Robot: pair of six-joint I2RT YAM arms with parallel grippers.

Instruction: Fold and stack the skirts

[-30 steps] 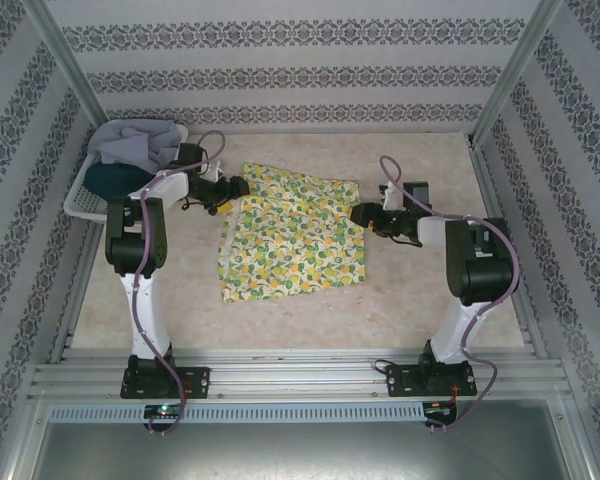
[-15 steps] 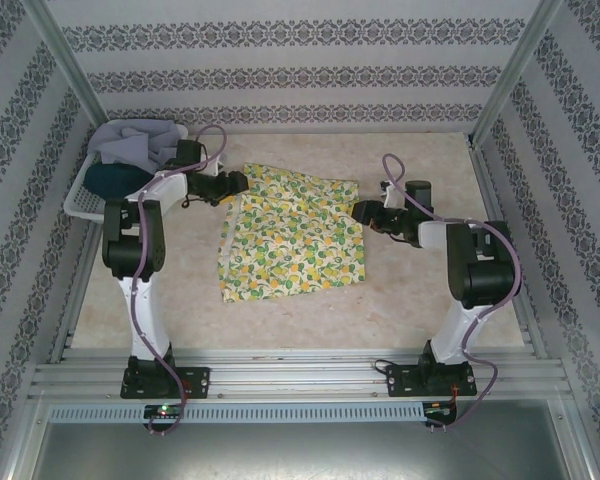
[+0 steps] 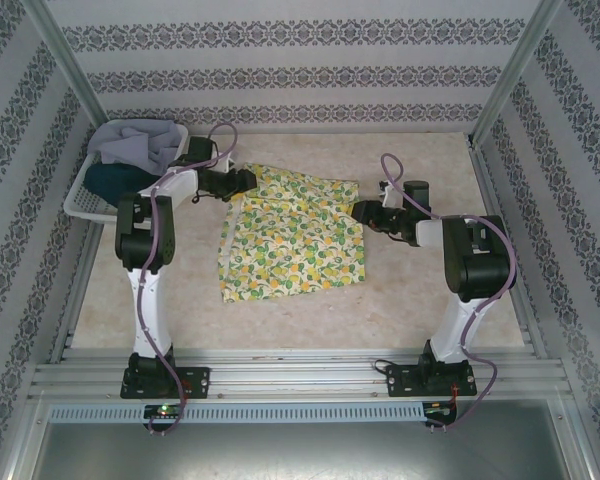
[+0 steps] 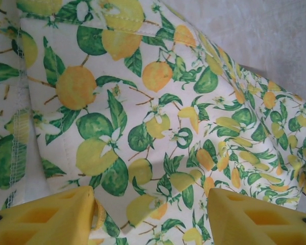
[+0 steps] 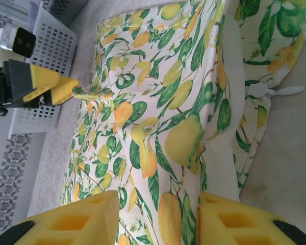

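The yellow skirt (image 3: 290, 235) with lemon and leaf print lies spread on the table, its far part folded over. My left gripper (image 3: 248, 182) is at its far left corner. Its yellow fingers (image 4: 46, 217) stand apart, with printed cloth (image 4: 143, 117) lying between them. My right gripper (image 3: 358, 210) is at the skirt's far right edge, jaws apart astride a raised fold of the cloth (image 5: 178, 138). In the right wrist view the left gripper (image 5: 66, 89) touches the opposite corner. The grey-lavender skirt (image 3: 130, 145) and the dark teal skirt (image 3: 115, 180) lie in the basket.
The white lattice basket (image 3: 80, 205) stands at the far left against the side wall and shows again as the basket (image 5: 51, 41) in the right wrist view. Patterned walls enclose the table on three sides. Bare tabletop (image 3: 300, 315) stretches between the skirt and the arm bases.
The left gripper has moved right onto the skirt's far left corner and the right gripper has edged onto its right edge. Both pairs of jaws have narrowed.
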